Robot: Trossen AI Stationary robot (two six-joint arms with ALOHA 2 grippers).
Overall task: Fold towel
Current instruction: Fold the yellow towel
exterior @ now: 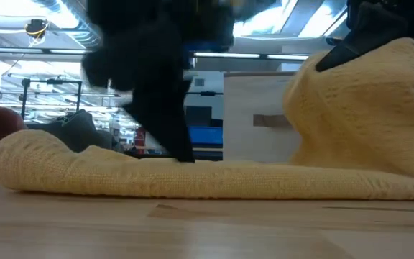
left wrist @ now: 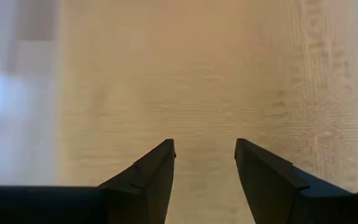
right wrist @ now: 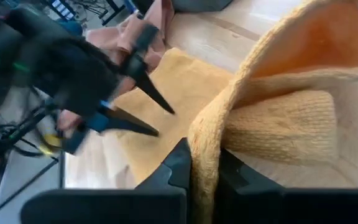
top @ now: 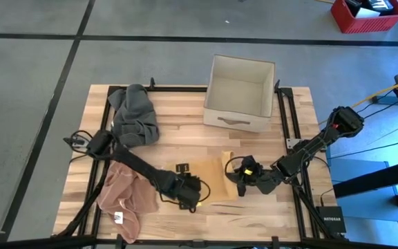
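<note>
A yellow knitted towel lies on the wooden table between my two grippers. Its left part lies flat and its right part is raised in a hump. My right gripper is at that raised right end, shut on the towel. My left gripper is open and points down at the flat left part of the towel. The right wrist view shows it with its fingers spread. My left gripper's fingertips reach down to the towel's flat left part; whether they touch it, I cannot tell. My right gripper pinches the towel's right-hand edge between its two fingers, coming from the table's right side. One layer or several, I cannot tell. That end is lifted and arches over the fingers, slack, while the remainder lies on the table.
A grey cloth lies at the far left of the table and a pink cloth at the near left. An open beige box stands at the far edge, right of centre. Bare wood shows along the near edge.
</note>
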